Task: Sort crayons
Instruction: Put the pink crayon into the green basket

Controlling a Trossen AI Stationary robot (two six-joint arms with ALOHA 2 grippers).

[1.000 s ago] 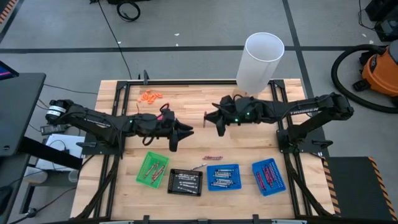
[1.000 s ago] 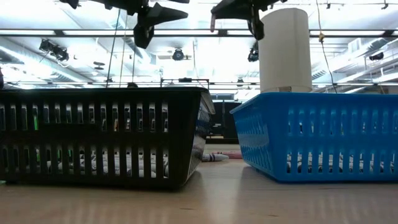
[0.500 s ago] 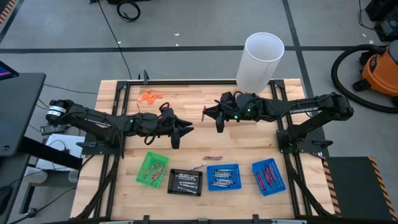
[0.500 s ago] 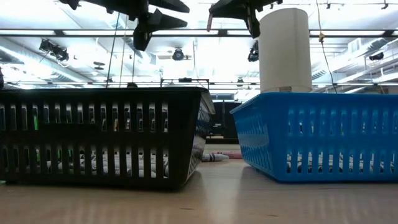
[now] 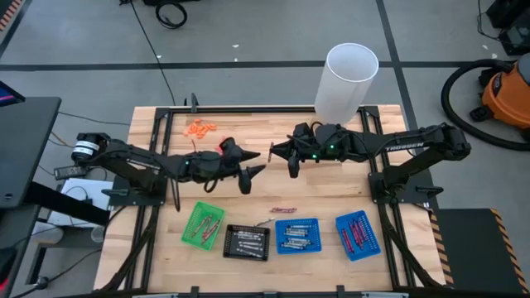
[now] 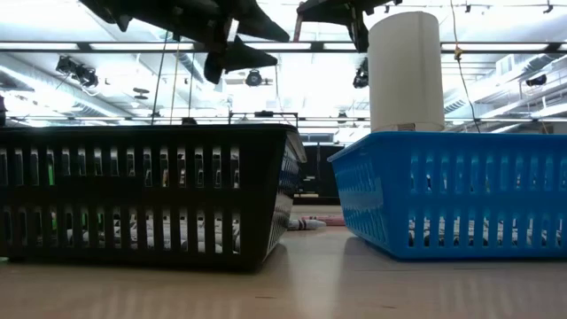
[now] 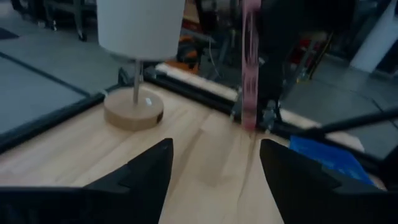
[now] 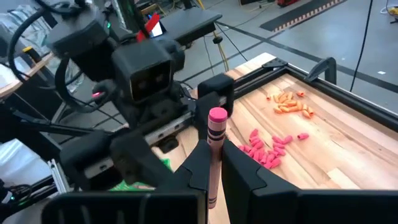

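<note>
My right gripper (image 5: 283, 157) hangs over the middle of the table, shut on a pink-maroon crayon (image 8: 216, 140). My left gripper (image 5: 253, 175) stands open just left of it, clear of the table. Its two fingers (image 7: 149, 177) point toward the crayon (image 7: 250, 68), which stands a little way ahead of them, untouched. Other crayons fill a green tray (image 5: 203, 223), a black tray (image 5: 247, 242) and two blue trays (image 5: 296, 235) (image 5: 358, 234) near the front edge. A loose crayon lies flat on the wood behind the trays. My right gripper pinches the crayon's shaft (image 8: 213, 167) between its two fingers (image 8: 198, 163). The fingers lie about level and point toward the table's left, across the crayon. The crayon stands roughly upright in the hold, one end (image 8: 217, 116) sticking out past the fingers, lifted clear of the table.
A tall white cylinder (image 5: 348, 79) on a round wooden foot stands at the far edge behind the right arm. Orange bits (image 5: 199, 127) lie at the far left, with pink bits (image 8: 267, 152) nearer the middle. A black frame (image 5: 248, 108) rims the tabletop.
My left gripper has moved toward the table's right, toward the right gripper and its crayon. It has sunk a little and rolled about its own axis, staying open. The right gripper has held its place with the crayon.
</note>
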